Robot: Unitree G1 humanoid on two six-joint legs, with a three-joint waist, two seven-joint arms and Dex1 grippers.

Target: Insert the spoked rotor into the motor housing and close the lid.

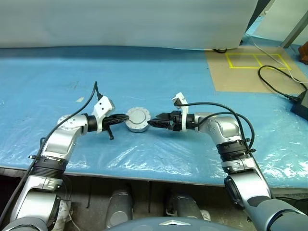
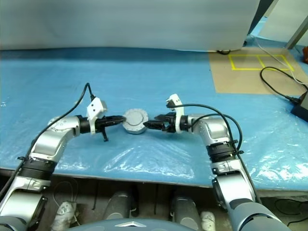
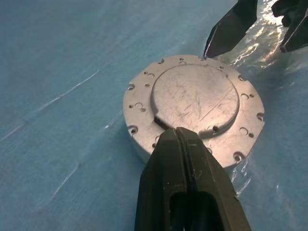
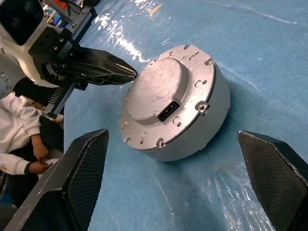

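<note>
The motor housing (image 1: 137, 127), a squat silver cylinder, stands mid-table on the blue sheet with the round grey lid (image 1: 138, 116) lying flat on top of it. The spoked rotor is out of view. My left gripper (image 1: 124, 117) is shut, its tip at the housing's left rim (image 3: 139, 149); I cannot tell whether it touches. From the right, my right gripper (image 1: 151, 123) points at the housing, open, its two fingers (image 4: 82, 168) spread less wide than the housing (image 4: 202, 130) and apart from it.
The blue plastic-covered table (image 1: 72, 62) has free room all around the housing. At the far right lie a brown board with yellow tape (image 1: 250, 67) and black cables (image 1: 279, 86). A person's white sleeve (image 4: 19, 139) shows beyond the table.
</note>
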